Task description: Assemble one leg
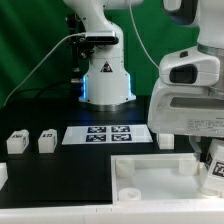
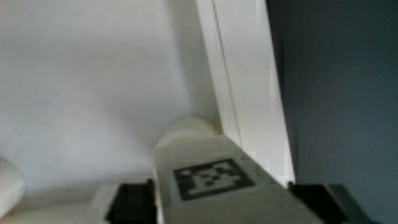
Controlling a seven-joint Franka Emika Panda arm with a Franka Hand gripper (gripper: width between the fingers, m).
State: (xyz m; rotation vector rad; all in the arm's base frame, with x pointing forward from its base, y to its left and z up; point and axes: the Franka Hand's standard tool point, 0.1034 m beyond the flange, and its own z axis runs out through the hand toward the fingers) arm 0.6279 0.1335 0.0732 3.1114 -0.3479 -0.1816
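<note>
1. Closes the tool on the tagged leg (image 2: 212,172), over the rim of the white tray (image 2: 240,70).
2. Keep it upright; centre over the tray's hole, hidden here.
3. Lower slowly, without tilting.

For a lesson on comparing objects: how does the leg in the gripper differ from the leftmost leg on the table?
The leg in the gripper is between the closing fingers over the white tray; the leftmost leg stands free on the black table. The leg in the gripper is at the exterior view's right, the leftmost leg at its far left. Both are small white tagged blocks.
</note>
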